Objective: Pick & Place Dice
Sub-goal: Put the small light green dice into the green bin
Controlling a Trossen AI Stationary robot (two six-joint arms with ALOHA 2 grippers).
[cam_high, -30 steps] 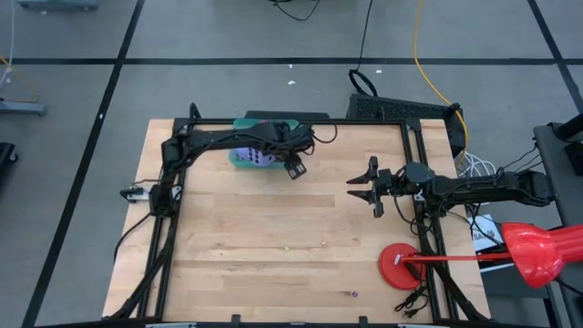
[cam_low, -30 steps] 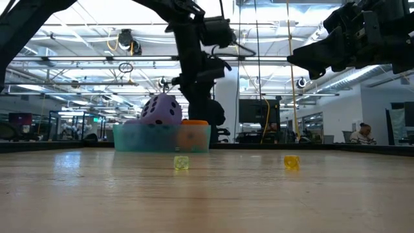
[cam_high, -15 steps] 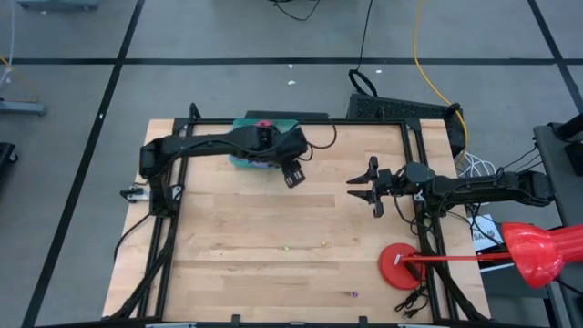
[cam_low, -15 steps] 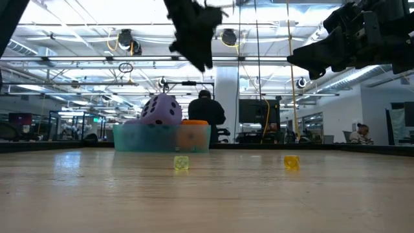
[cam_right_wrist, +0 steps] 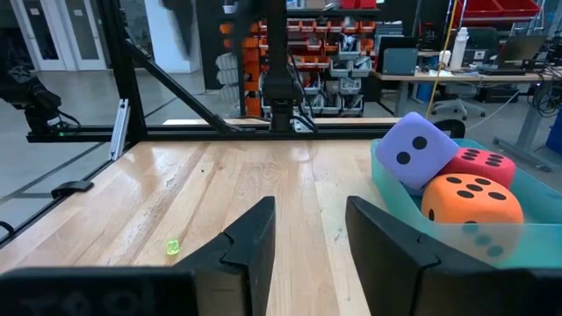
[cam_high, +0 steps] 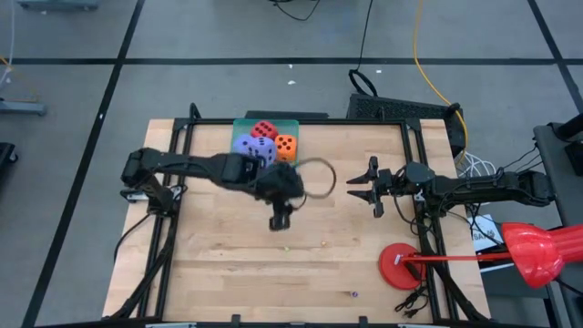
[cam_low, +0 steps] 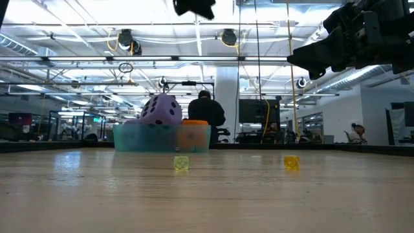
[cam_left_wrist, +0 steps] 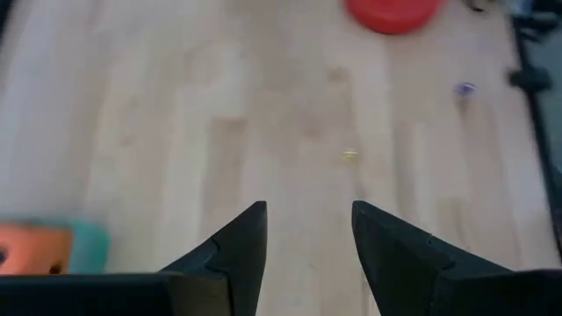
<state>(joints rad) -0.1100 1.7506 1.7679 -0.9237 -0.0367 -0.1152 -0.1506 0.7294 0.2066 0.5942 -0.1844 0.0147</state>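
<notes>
While its fingers (cam_left_wrist: 303, 254) stand parted around nothing, the left gripper (cam_high: 281, 219) hangs above the bare wooden table (cam_high: 228, 246), with the teal tray (cam_high: 239, 128) a little behind it. That tray holds the dice: a purple die (cam_high: 250, 147) stacked highest, a red die (cam_high: 265, 130) and an orange die (cam_high: 286, 146) beside it. Well apart, the right gripper (cam_high: 360, 187) waits near the table's right edge, its fingers (cam_right_wrist: 255, 235) likewise parted and empty.
</notes>
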